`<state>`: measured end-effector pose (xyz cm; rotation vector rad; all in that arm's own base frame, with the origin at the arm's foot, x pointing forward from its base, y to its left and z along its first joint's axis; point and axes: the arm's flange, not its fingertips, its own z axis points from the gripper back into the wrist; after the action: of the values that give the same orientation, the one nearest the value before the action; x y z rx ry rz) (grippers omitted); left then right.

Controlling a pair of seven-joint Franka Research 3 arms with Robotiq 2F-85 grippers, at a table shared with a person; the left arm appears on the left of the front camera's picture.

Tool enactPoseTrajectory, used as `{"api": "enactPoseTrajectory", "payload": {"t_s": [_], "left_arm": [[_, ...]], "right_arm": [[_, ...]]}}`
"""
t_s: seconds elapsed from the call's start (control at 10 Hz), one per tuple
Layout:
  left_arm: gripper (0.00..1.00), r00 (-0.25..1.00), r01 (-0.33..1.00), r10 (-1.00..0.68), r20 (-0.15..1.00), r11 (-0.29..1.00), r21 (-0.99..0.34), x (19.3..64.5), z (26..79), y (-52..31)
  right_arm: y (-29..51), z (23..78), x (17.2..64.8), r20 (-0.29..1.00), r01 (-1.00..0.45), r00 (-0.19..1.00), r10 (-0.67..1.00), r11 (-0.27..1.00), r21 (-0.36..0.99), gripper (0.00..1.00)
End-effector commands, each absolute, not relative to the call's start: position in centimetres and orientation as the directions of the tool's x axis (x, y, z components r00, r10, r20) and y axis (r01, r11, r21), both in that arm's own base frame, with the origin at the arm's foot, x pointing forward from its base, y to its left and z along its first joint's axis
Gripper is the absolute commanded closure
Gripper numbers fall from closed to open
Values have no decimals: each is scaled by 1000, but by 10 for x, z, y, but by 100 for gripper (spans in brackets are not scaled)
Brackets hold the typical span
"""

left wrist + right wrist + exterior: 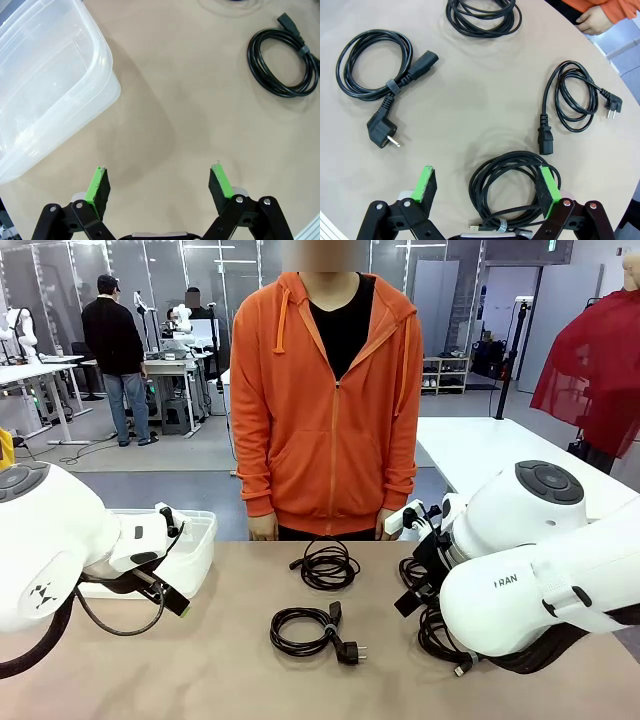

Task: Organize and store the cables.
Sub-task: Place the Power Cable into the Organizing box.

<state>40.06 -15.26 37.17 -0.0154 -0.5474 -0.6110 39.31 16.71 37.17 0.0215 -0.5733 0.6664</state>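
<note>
Several black coiled cables lie on the tan table. In the front view one coil (328,565) is near the person and another (303,630) with a plug is at the middle. My right gripper (487,172) is open and hovers over a tied coil (510,192); its right finger (547,187) is above the coil's rim. Farther from that gripper lie a coil with a plug (374,65), a coil at the top (482,14) and a smaller one (575,97). My left gripper (160,172) is open over bare table, with one coil (285,62) off to its upper right.
A clear plastic bin (50,75) stands on the table's left side (195,545), close to the left gripper. A person in an orange hoodie (330,390) stands at the far edge, one hand (595,20) near the table. Bare table lies in front.
</note>
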Motion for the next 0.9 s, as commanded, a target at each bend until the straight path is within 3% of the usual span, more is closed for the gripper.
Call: {"api": "enactPoseTrajectory", "payload": {"t_s": [0.0,0.5,0.8], "left_arm": [[0,684,546,-538,493,825,143,401,372,-151],[0,682,549,-541,492,823,144,401,372,-153],[0,638,613,-610,471,772,169,396,414,-144]], "right_arm": [[167,372,393,509,-588,639,576,793,-159,0],[167,372,393,509,-590,638,578,792,-160,0],[164,416,399,527,-582,626,576,794,-177,0]]}}
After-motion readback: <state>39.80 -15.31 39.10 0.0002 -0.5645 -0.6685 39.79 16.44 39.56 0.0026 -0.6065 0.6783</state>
